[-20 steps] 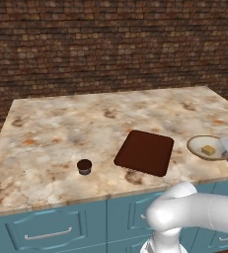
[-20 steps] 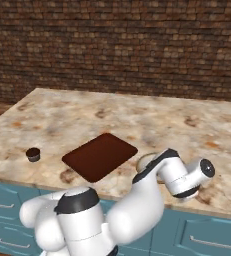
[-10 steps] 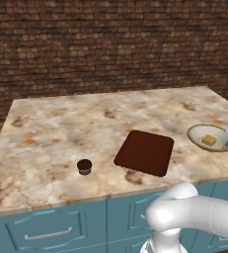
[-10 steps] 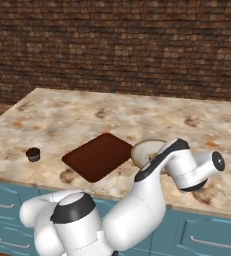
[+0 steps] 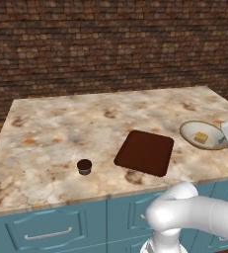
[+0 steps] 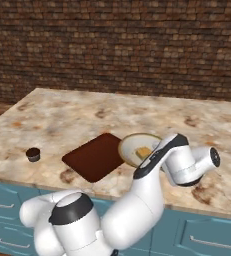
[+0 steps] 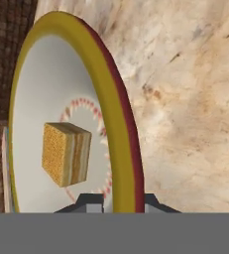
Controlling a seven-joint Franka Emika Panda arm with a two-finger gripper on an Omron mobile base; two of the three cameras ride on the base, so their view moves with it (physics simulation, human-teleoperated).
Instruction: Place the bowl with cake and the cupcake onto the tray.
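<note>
Gripping bowl with cake (image 7: 61, 124) by rim, gripper (image 7: 118, 201) clamped on it; bowl just right of tray (image 5: 145, 152), near counter (image 5: 61, 128) edge; cupcake (image 5: 84, 166) left of tray, apart.

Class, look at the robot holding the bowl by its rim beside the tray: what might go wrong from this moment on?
1. The tool pinches only the thin rim of the bowl, so the bowl may tip or slip.
2. The cake piece lies loose inside and could slide out if the bowl tilts.
3. The cupcake stands on the far side of the tray; a centred bowl may leave it little room.
</note>
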